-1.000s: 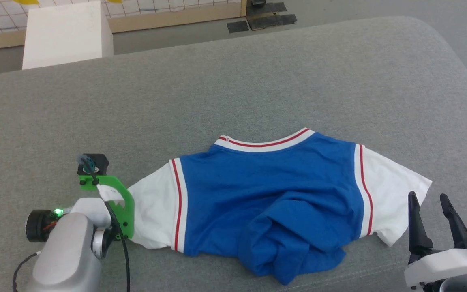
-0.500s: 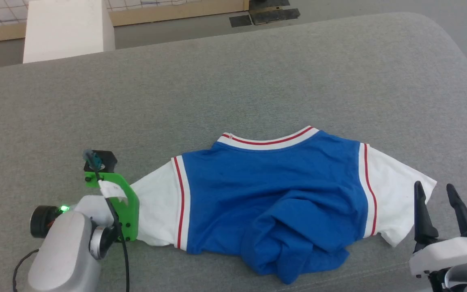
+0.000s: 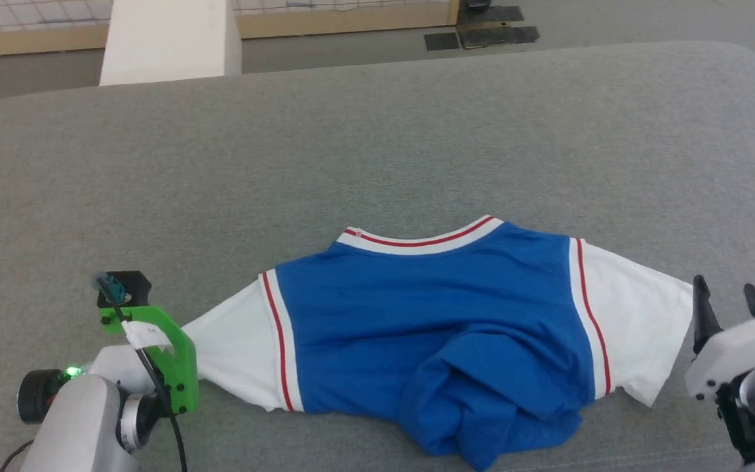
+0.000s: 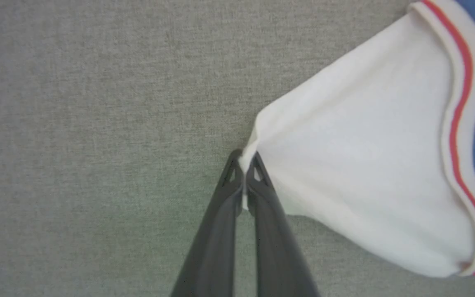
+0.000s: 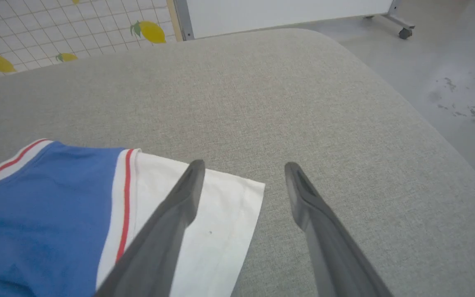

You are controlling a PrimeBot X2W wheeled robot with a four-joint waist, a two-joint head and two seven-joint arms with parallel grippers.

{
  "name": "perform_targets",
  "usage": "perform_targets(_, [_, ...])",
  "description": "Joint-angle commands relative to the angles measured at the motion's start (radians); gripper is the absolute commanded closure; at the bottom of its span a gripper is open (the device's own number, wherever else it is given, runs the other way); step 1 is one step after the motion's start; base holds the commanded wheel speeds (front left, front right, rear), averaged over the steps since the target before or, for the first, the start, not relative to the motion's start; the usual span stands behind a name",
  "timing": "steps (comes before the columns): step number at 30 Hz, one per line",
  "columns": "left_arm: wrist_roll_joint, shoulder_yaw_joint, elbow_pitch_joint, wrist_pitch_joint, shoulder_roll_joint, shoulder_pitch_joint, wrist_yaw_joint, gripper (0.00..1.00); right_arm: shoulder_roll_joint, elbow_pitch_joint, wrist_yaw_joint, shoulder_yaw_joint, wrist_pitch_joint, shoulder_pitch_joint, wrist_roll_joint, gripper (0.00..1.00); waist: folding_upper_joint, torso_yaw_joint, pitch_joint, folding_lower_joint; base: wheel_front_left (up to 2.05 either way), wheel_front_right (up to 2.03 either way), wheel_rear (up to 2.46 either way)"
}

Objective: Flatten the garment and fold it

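Note:
The garment (image 3: 436, 308), royal blue with white sleeves and red-and-white trim, lies back-up on the grey surface, its lower hem bunched into a fold near the front edge. My left gripper (image 4: 244, 159) is shut on the tip of the garment's left white sleeve (image 4: 369, 177), which is drawn to a point between the fingers. In the head view the left wrist's green bracket (image 3: 168, 354) covers that sleeve end. My right gripper (image 3: 726, 298) stands open just beyond the right white sleeve (image 3: 633, 328); in the right wrist view one finger (image 5: 188, 194) hovers above the sleeve's corner (image 5: 229, 206).
The wide grey padded surface (image 3: 377, 144) stretches beyond the garment, with a rounded corner at the far right (image 5: 344, 53). Behind it stand a white block (image 3: 168, 39), a tiled wall panel with lemon prints (image 5: 56, 29) and bare floor (image 5: 447, 74).
My left gripper has shut on the left sleeve's tip. The head camera has shifted, so the whole picture has slid. The right gripper stays open beside the right sleeve.

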Motion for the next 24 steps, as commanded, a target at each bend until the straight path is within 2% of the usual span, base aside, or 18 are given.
perform_targets(1, [-0.004,-0.004,-0.007,0.005,0.004,0.014,0.003,1.00,-0.001,0.032,-0.002,-0.018,0.047,-0.039,-0.003,0.00,0.0000,0.021,0.007,0.0000,0.00,0.00,0.00])
perform_targets(6, [-0.006,-0.021,-0.029,0.017,-0.001,-0.003,-0.004,1.00,-0.010,0.161,-0.002,-0.098,0.241,-0.159,-0.013,0.00,0.0000,0.044,0.034,0.0000,0.00,0.00,0.00])
perform_targets(11, [-0.005,-0.034,-0.047,0.029,0.002,-0.024,-0.009,1.00,-0.021,0.254,-0.002,-0.157,0.384,-0.256,-0.040,0.00,0.0000,0.058,0.064,0.0000,0.00,0.00,0.00])
perform_targets(18, [-0.010,-0.041,-0.060,0.039,0.012,-0.044,-0.016,1.00,-0.037,0.351,-0.002,-0.171,0.554,-0.336,-0.053,0.00,0.0000,0.067,0.091,0.0000,0.00,0.00,0.00])
perform_targets(23, [-0.017,-0.041,-0.067,0.043,0.019,-0.045,-0.019,1.00,-0.039,0.381,-0.002,-0.150,0.635,-0.357,-0.039,0.00,0.0000,0.066,0.100,0.0000,0.00,0.00,0.00])
perform_targets(24, [-0.018,-0.041,-0.069,0.043,0.021,-0.045,-0.019,1.00,-0.040,0.386,-0.002,-0.147,0.655,-0.361,-0.035,0.26,0.0000,0.066,0.102,0.0000,0.00,0.00,0.00])
